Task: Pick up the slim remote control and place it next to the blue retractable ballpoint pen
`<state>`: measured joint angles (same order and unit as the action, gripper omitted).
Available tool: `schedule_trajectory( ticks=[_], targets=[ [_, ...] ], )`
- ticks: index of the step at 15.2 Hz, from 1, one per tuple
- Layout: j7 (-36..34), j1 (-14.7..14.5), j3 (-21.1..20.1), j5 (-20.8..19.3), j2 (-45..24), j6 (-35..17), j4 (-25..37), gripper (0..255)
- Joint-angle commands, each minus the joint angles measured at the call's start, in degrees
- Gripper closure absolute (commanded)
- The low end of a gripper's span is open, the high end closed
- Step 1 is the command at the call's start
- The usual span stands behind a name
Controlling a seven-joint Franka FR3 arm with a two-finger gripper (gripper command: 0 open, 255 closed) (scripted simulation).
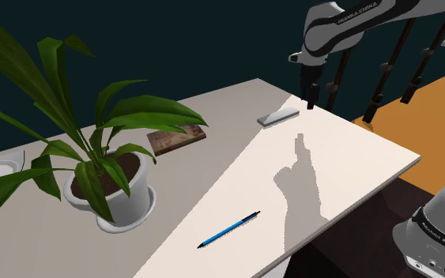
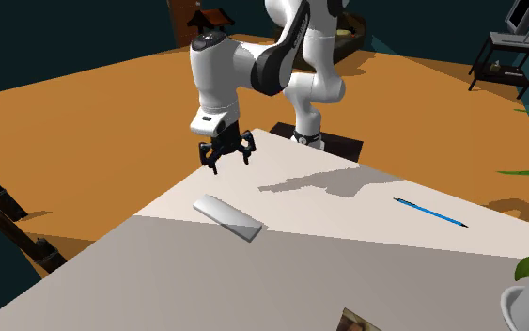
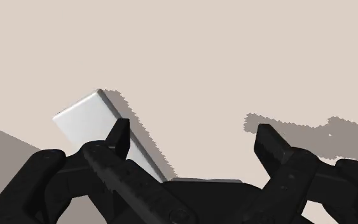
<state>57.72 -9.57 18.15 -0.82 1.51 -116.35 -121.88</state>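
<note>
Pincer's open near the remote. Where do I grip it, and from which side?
Grip the remote at mid-length, across its narrow width, coming straight down from above. It is a thin slab lying flat on the table, so only its long edges offer opposing faces. The open pincer hangs off-centre; probably shift over it first.

Slim grey-white remote (image 1: 278, 116) flat near table's far edge; blue pen (image 1: 228, 230) lying well apart
</note>
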Motion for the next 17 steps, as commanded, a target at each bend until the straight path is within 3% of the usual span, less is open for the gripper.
schedule_trajectory(
  ticks=[1, 8, 17],
  targets=[
    [5.2, -0.5, -0.3, 1.6, -4.5, -1.3, 3.6, 0],
    [20.6, -0.5, -3.5, 5.8, -17.4, -5.5, 14.2, 0],
    [21.3, -0.2, -3.9, 6.7, -20.2, -10.6, 11.8, 0]
  ],
)
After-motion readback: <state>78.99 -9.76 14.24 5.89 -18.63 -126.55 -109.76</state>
